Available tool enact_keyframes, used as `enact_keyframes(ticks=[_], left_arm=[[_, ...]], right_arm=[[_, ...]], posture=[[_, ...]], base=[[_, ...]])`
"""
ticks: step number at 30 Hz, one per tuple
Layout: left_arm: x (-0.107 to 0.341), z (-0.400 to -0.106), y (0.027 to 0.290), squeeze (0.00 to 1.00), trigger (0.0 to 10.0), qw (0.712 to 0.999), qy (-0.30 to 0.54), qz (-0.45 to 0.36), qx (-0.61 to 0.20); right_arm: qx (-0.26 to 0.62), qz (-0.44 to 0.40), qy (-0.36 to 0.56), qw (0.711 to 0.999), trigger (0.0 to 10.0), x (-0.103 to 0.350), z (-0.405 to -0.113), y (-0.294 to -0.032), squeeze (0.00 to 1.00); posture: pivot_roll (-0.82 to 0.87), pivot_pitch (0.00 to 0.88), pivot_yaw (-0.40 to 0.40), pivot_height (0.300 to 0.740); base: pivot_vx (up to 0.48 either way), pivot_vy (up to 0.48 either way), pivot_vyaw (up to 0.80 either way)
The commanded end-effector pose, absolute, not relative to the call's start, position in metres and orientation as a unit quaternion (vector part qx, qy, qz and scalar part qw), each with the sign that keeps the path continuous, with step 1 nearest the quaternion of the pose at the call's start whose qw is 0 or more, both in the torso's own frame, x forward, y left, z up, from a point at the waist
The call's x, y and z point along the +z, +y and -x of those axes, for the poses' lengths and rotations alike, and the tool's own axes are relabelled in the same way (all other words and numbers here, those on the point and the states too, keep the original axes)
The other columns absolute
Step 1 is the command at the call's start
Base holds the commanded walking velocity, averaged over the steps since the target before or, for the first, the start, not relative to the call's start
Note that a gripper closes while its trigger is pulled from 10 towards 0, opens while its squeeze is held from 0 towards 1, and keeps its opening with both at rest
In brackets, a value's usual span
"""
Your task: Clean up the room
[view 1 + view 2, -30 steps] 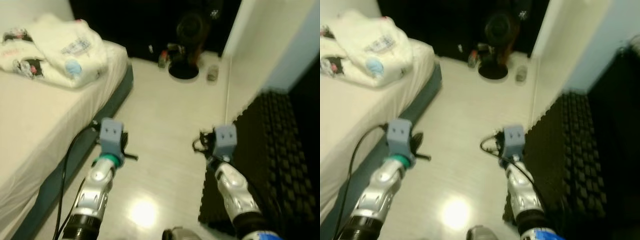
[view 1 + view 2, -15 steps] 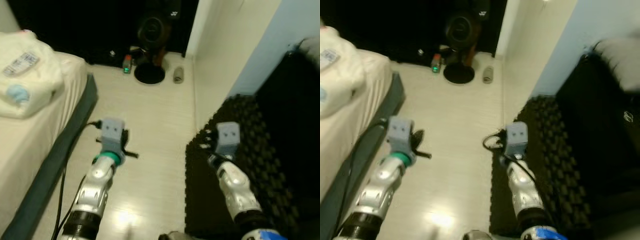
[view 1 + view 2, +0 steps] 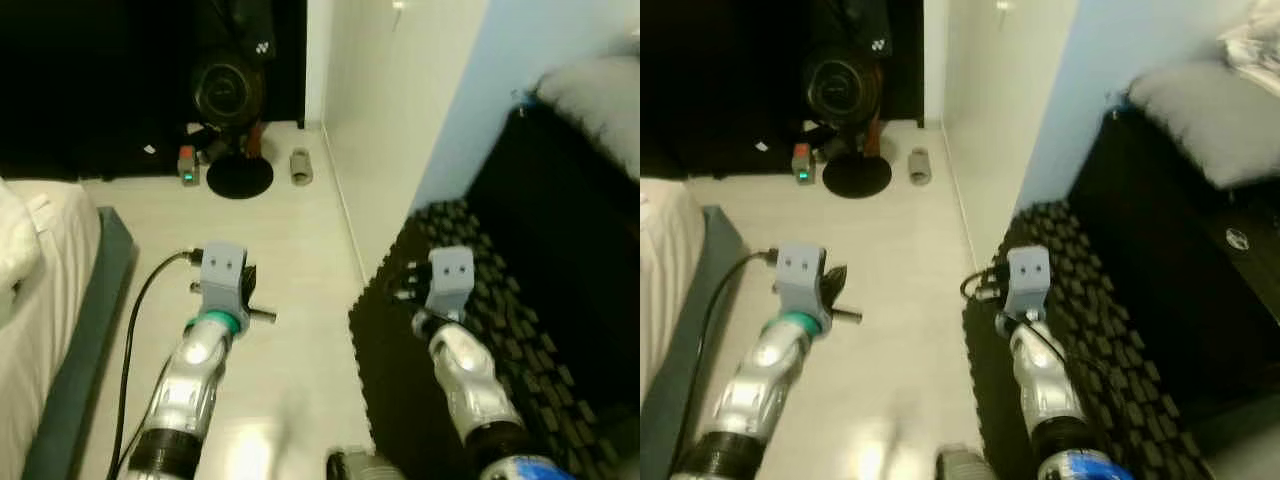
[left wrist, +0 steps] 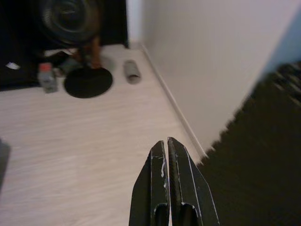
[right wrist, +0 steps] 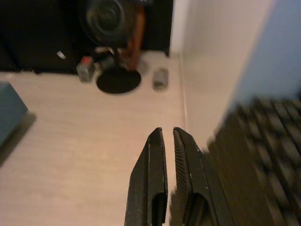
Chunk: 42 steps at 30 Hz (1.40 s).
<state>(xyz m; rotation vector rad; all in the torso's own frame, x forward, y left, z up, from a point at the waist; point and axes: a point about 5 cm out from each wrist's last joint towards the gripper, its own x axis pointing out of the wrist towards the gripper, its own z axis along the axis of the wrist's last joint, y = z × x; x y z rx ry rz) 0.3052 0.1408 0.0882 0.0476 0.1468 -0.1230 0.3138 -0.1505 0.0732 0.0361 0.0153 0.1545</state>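
Clearly, the things to tidy lie far ahead of both arms, in the upper left of the left eye frame: a small grey cylinder (image 3: 300, 166) lies on the pale floor (image 3: 290, 260) just beside the wall's baseboard, with its long axis pointing away from the robot, and next to it stands a floor fan (image 3: 226, 100) on a round black base, with a small box-shaped device with a red top (image 3: 185, 166) on the fan's other side. Both grippers are held out low over the floor and well apart from these things. The left gripper (image 4: 168, 155) has its fingers pressed together and empty, and the right gripper (image 5: 168, 146) has its fingers almost together with only a thin gap, also empty. In the right wrist view the cylinder sits nearly straight above the fingertips, so I judge the right arm is a little better lined up with it, though the robot must first walk closer. A black foam mat (image 3: 470, 330) covers the floor under the right arm, and the edge of a bed (image 3: 40, 300) is at the left. Compared with one second ago the camera has turned to the right: the bed with its blanket has slid almost out of the frame, the fan group has shifted from the upper centre to the upper left, and a dark cabinet (image 3: 1180, 260) with a grey pillow (image 3: 1200, 110) has come into the picture on the right.
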Motion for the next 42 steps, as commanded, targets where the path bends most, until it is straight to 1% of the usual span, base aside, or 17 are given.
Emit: enact_keyframes(ticks=[1, 42], left_arm=[[0.0806, -0.3015, 0.1471, 0.00, 10.0, 0.994, 0.088, -0.033, -0.053], [0.0813, -0.3020, 0.1461, 0.00, 10.0, 0.995, 0.085, -0.030, -0.052]], right_arm=[[0.083, -0.032, 0.013, 0.996, 10.0, 0.0681, -0.3100, -0.1458, 0.00], [0.087, -0.047, 0.006, 0.995, 10.0, 0.0694, -0.3084, -0.1433, 0.00]], posture=[[-0.03, 0.008, -0.004, 0.740], [-0.02, 0.019, -0.004, 0.740]], base=[[0.435, 0.000, 0.00], [0.435, 0.000, 0.00]])
